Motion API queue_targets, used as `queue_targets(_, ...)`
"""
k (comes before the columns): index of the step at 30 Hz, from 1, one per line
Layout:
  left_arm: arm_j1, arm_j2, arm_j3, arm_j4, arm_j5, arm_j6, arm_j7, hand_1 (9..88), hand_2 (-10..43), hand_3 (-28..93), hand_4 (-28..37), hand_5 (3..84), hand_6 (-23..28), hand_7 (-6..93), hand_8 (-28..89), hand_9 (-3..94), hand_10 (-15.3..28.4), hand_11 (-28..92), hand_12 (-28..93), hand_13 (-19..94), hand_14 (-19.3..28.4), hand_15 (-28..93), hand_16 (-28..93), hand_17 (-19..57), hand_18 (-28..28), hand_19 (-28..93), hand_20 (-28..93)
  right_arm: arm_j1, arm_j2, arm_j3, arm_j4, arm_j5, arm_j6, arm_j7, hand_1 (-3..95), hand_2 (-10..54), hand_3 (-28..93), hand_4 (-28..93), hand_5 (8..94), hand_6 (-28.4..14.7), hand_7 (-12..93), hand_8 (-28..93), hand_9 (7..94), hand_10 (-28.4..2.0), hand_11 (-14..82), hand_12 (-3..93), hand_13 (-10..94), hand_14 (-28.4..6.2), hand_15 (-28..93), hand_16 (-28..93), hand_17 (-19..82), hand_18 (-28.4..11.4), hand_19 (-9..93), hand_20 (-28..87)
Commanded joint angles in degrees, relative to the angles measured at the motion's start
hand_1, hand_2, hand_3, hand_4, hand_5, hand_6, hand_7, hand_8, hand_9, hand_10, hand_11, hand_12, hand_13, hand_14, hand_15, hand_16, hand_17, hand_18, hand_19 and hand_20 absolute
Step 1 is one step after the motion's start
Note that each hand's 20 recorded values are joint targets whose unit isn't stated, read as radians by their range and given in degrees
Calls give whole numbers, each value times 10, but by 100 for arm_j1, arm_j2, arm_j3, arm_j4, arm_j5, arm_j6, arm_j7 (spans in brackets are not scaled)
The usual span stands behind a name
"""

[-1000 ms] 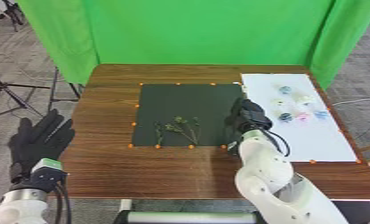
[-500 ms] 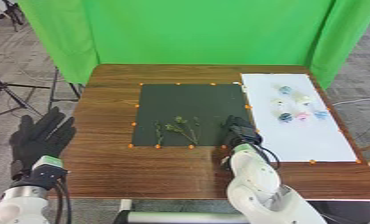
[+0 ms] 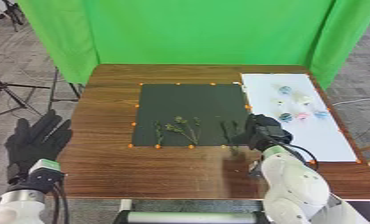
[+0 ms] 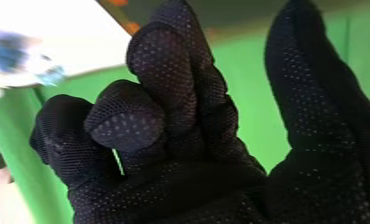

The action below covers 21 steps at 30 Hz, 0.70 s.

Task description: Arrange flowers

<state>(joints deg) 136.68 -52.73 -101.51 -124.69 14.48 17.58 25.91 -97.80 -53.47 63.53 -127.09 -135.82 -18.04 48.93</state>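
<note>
Behind the brown wooden surface hangs a green curtain, above grey carpet; left hand spread wide, right hand loosely open, thumb apart.

Green sprigs flat on dark mat, pastel, seemingly round flowers on white sheet.

tbl brn, woodgrain; mat dk gray; curtain brt grn; blooms pink, blue & wht; r hand blk, pale-dotted.

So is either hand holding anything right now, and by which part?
Nothing is held. The right hand has its thumb apart from its fingers, with nothing between; the left hand is open and empty.
</note>
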Motion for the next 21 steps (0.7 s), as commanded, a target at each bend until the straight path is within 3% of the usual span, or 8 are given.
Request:
queue_targets(1, 31, -33, 4, -21, -7, -45, 0, 274, 130, 686, -283, 385, 88, 156, -99, 274, 139, 297, 97, 212, 146, 434, -93, -61, 135, 354, 96, 83, -53, -241, 361, -9, -126, 31, 347, -95, 635, -274, 724, -54, 328, -89, 762, -155, 470, 377, 757, -119, 716, 401, 514, -235, 932, 531)
queue_targets(7, -9, -44, 37, -7, 18, -61, -71, 275, 130, 686, -283, 384, 88, 157, -99, 274, 139, 296, 97, 211, 146, 434, -93, -61, 134, 355, 96, 354, -130, -590, 852, -114, -100, -106, 356, -95, 610, -282, 732, -54, 296, -82, 764, -155, 466, 374, 754, -121, 717, 400, 512, -236, 932, 530)
queue_targets(12, -6, -49, 28, -7, 24, -88, -84, 278, 134, 684, -283, 385, 88, 158, -99, 276, 139, 299, 97, 214, 147, 437, -93, -61, 134, 354, 96, 379, -185, -728, 965, -180, -174, -206, 387, -95, 677, -279, 752, -40, 314, -82, 787, -145, 468, 370, 769, -117, 715, 391, 516, -236, 932, 527)
queue_targets(16, 6, -59, 16, -18, 36, -84, -106, 278, 135, 683, -283, 385, 88, 157, -99, 279, 139, 301, 97, 216, 146, 437, -94, -61, 134, 354, 96, 386, -194, -815, 1000, -229, -127, -320, 482, -95, 628, -275, 763, -38, 307, 146, 802, -139, 467, 374, 782, -112, 712, 387, 522, -237, 932, 524)
queue_targets(21, 0, -63, 34, -12, 23, -88, -106, 278, 135, 683, -283, 386, 89, 158, -99, 282, 139, 301, 95, 217, 147, 438, -95, -61, 134, 354, 97, 571, -255, -1065, 1128, -287, -42, -428, 554, -95, 633, -264, 773, -20, 350, 175, 824, -116, 416, 477, 797, -104, 704, 392, 528, -237, 932, 524)
